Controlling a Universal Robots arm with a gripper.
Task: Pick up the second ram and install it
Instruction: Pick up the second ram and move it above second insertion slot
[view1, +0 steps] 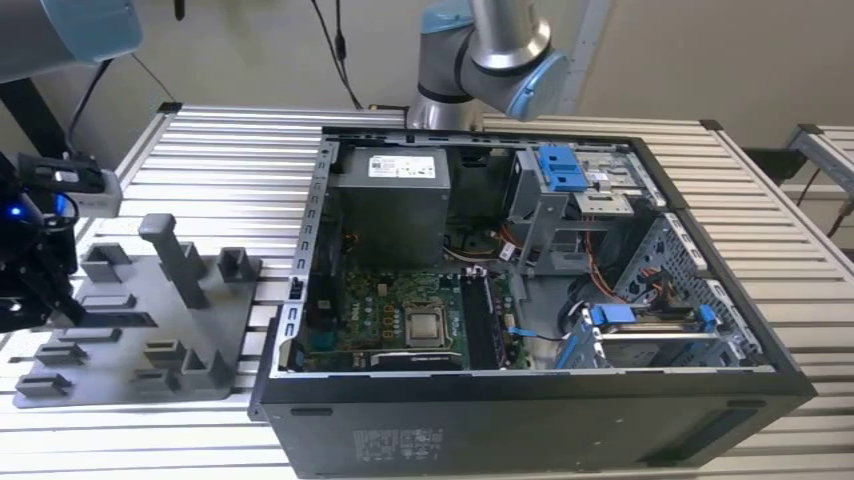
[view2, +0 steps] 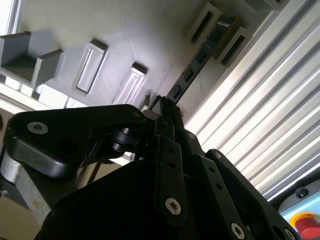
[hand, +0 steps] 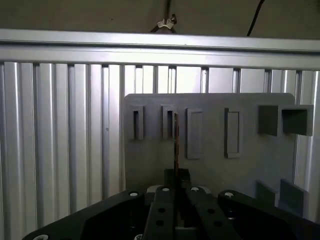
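Gripping second ram (hand: 176, 145) | gripper (hand: 176, 175) on one end | other free above tray (hand: 250, 165)

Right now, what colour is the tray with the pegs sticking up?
Grey. The tray shows best in the exterior view, beside the open computer.

Gripper (view1: 40, 300) is hanging over grey tray (view1: 230, 322) at the exterior view's left. Open PC case (view1: 534, 425) is sitting beside it on slatted table (view1: 220, 160); arm (view1: 483, 55) is rising behind.
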